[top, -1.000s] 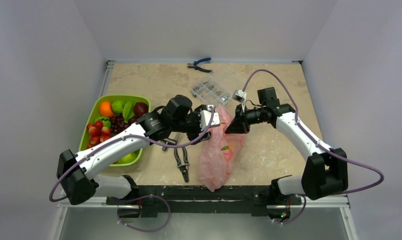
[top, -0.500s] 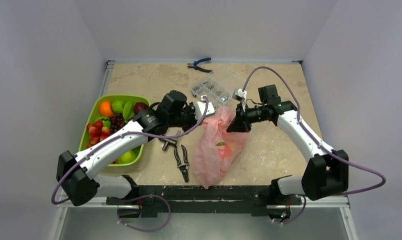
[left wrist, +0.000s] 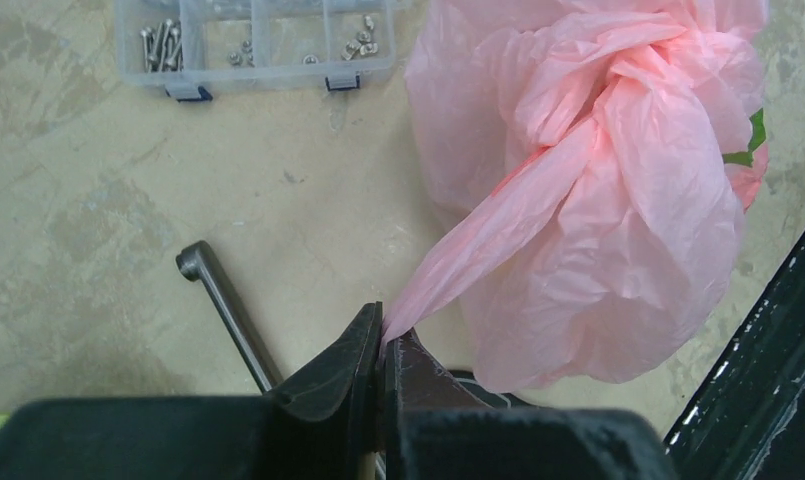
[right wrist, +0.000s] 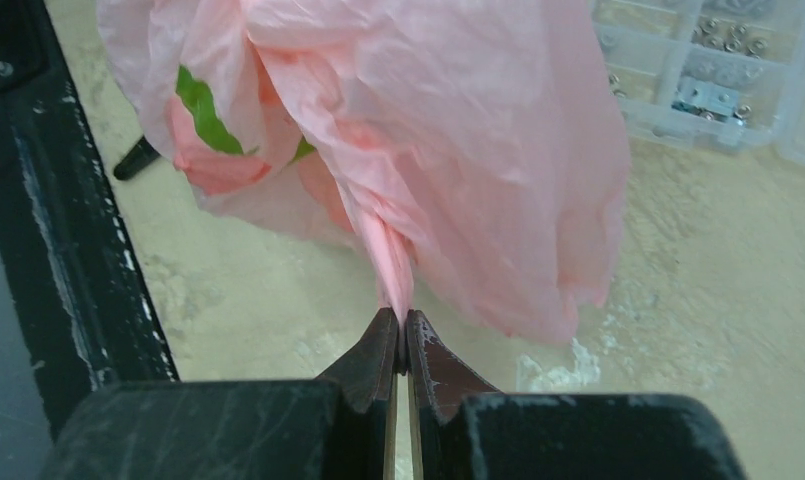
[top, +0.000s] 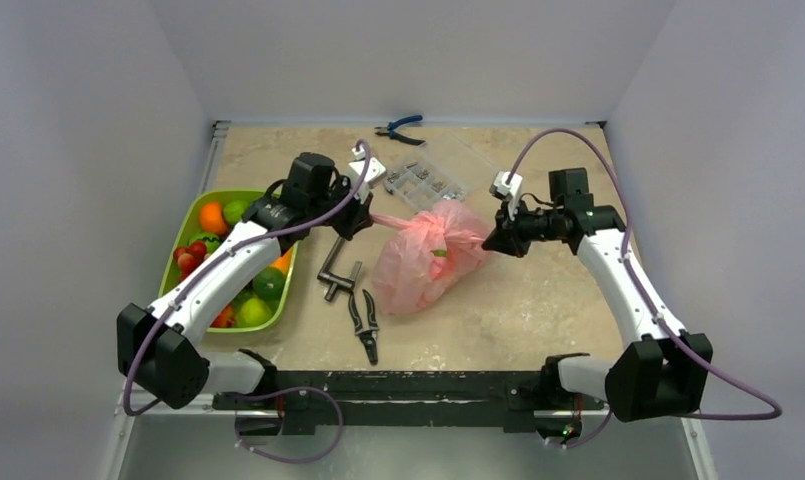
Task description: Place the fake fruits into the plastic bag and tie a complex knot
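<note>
Beige marbled tabletop (top: 548, 300), seen from above: since a second ago my arms have drawn apart. The translucent pink plastic bag (top: 423, 265), which then hung long toward the near edge, now sits bunched mid-table between left gripper (top: 361, 215) and right gripper (top: 495, 240). Bare table lies to its right. Glossy fake fruits (top: 213, 217) fill the lime-green oblong tray (top: 218, 193) at the left.

Left wrist: my jaws are pinched on a taut, twisted strand of the bag. The crossed gathers above may be a knot (left wrist: 628, 60).

Right wrist: my jaws are clamped on another thin tail of the bag, and a green leaf (right wrist: 203, 110) shows through the film.
</note>
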You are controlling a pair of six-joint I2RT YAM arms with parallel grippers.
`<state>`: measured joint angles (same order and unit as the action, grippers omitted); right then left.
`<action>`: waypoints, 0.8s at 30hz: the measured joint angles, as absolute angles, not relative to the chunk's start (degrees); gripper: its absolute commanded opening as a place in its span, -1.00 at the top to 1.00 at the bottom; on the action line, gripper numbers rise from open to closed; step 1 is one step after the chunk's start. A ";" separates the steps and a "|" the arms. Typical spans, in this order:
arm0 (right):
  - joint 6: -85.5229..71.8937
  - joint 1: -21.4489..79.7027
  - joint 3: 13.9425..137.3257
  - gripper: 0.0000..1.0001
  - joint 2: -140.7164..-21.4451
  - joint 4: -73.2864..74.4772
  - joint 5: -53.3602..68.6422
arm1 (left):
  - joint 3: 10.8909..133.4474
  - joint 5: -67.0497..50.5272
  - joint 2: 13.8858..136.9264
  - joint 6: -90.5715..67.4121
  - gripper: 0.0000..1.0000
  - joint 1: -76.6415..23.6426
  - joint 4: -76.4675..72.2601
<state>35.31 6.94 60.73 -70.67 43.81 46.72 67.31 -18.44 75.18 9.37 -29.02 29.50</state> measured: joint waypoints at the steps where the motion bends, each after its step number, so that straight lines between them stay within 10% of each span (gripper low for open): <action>1: 36.51 6.07 60.62 1.00 -70.74 44.18 46.22 | 67.42 -18.83 75.81 8.88 1.00 -28.14 29.61; 15: 49.06 -3.05 50.52 1.00 -74.50 45.08 40.97 | 61.14 -20.80 80.66 8.21 1.00 -25.47 28.93; 24: 53.95 -0.21 54.85 -0.55 -75.85 53.43 42.37 | 61.23 -23.90 80.66 10.13 0.56 -26.35 29.06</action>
